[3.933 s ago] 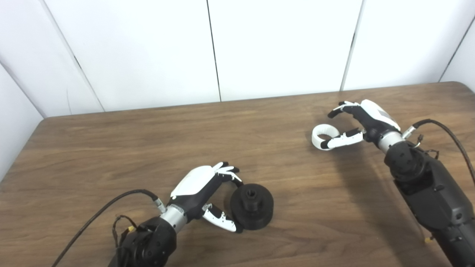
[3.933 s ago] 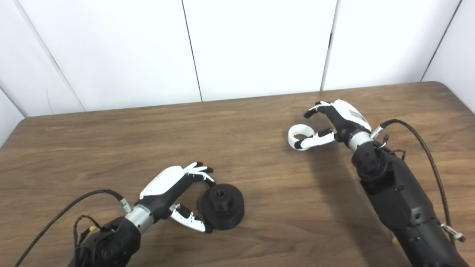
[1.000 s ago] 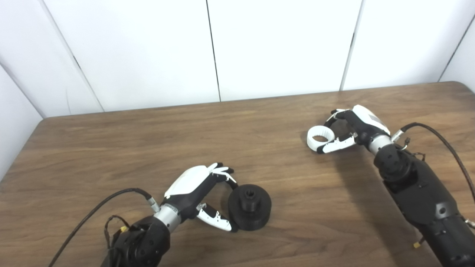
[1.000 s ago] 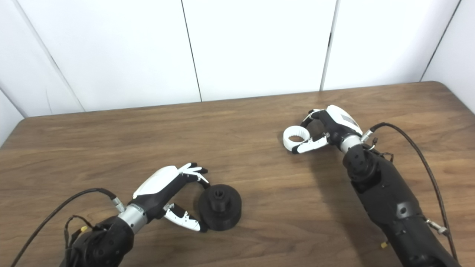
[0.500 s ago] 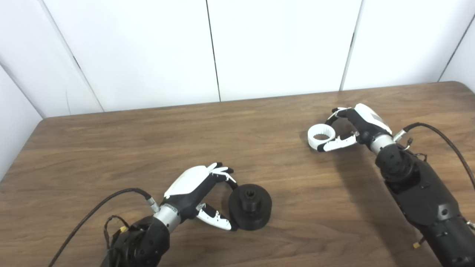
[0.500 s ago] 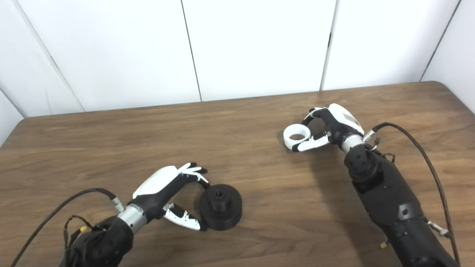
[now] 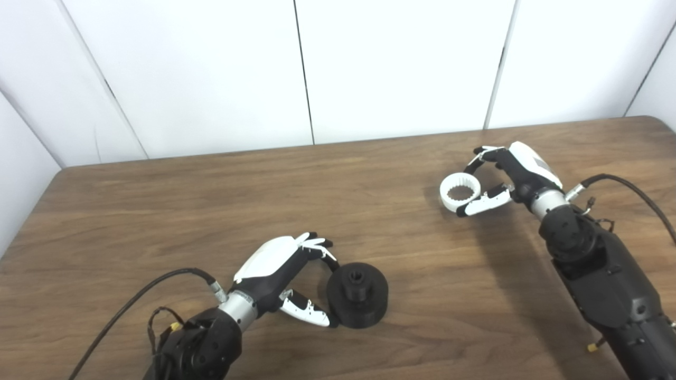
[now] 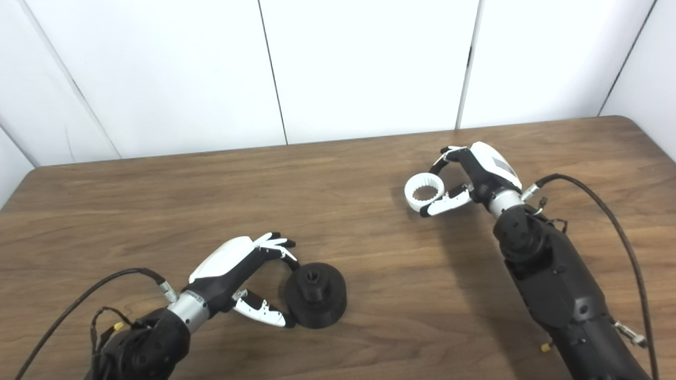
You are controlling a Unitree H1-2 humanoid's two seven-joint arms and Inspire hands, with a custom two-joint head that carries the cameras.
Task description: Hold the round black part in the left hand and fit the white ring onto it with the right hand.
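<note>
Left eye view shows the round black part [image 7: 357,295] sitting flat on the table [image 7: 158,211], a short hub with a centre hole standing up from its wide disc. The left hand [image 7: 282,274] cups its near-left side: fingers curl over the far-left rim and the thumb reaches along the front edge, touching or almost touching it; I cannot tell whether the hold is firm, and the part rests on the wood.

Well apart from the black part, up and to its right, the right hand [image 7: 504,177] has the white ring [image 7: 460,192] pinched between curled fingers on its far edge and the thumb on its near edge. The ring looks tilted, with small teeth lining its bore, and seems just clear of the table.

Both pieces look like stiff printed plastic, light and not fragile. The black part is squat and smooth-sided, so it may slide or spin under a loose grasp; the outer rim, taken from opposite sides, seems the best hold, leaving the hub free. The ring is thin-walled and could pop out of a pinch; gripping its outer wall keeps the toothed bore open for the hub.
</note>
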